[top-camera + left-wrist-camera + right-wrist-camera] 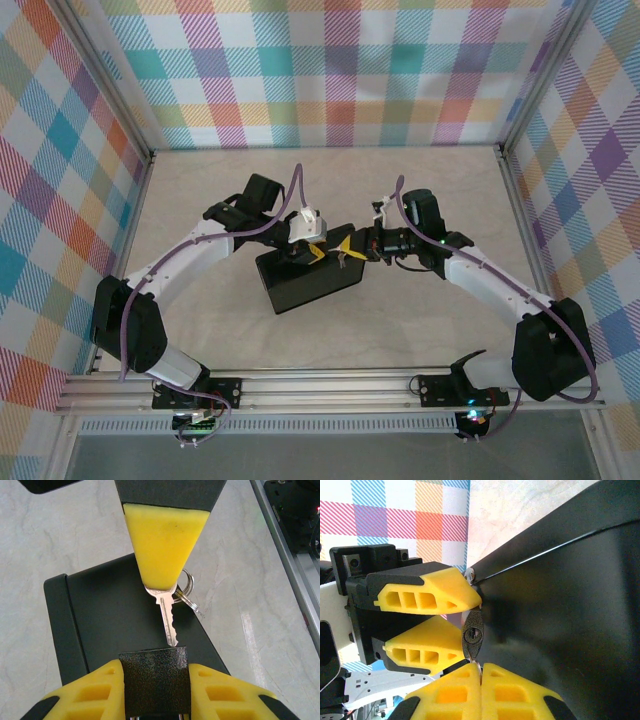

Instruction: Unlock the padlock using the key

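Top external view has one pale table [434, 185] walled on three sides, with bare surface open all around the one black box [300, 290], which lies askew in the middle, well apart from every wall. Two grippers meet over the box's far edge. The left gripper [155, 669] is clamped on the one speckled padlock [155, 692]. The right gripper [481, 669] pinches one of the two silver keys on a ring, and its tip is at the padlock's edge, above the box.
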You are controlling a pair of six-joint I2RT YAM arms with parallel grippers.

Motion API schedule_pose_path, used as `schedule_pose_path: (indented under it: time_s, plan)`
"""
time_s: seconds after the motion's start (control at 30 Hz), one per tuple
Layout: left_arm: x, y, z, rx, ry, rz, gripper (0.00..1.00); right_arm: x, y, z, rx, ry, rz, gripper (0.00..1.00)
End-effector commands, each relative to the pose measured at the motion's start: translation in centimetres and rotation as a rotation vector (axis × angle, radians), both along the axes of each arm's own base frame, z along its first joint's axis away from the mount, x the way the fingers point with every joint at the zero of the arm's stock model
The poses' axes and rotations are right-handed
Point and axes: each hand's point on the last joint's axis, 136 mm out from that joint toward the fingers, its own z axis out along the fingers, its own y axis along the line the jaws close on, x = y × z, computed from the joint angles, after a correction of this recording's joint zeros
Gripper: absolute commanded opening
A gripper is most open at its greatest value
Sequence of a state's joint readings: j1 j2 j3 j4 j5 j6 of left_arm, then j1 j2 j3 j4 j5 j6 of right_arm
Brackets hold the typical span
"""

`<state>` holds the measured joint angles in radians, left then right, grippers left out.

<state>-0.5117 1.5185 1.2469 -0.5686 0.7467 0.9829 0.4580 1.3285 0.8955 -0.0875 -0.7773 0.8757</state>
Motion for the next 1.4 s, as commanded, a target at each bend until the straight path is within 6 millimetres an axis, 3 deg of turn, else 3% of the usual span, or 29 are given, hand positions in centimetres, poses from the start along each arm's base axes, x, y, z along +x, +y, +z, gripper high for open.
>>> schedule_pose_path:
  time_s: [0.0, 0.37, 0.6, 0.77, 1.37]
  plan:
    - [-0.4, 0.0, 1.4, -0.044, -0.023, -0.012, 0.19, -0.7, 0.4, 0.9, 0.034, -0.025, 0.044, 0.04]
    - [-0.9, -0.3, 1.7, -0.069, -0.044, -0.022, 0.19, -0.8, 1.6, 0.8, 0.057, 0.002, 0.08, 0.04]
    - [-0.5, -0.1, 1.1, -0.047, -0.046, -0.006, 0.19, -0.4, -0.3, 1.4, 0.017, -0.022, 0.011, 0.03]
    - [-0.5, -0.1, 1.2, -0.053, -0.034, 0.013, 0.19, 0.5, -1.7, 0.5, 0.017, 0.006, -0.031, 0.03]
    - [-1.3, 0.4, 0.7, -0.039, -0.024, 0.05, 0.18, 0.1, -0.3, -0.2, 0.054, 0.019, 0.008, 0.03]
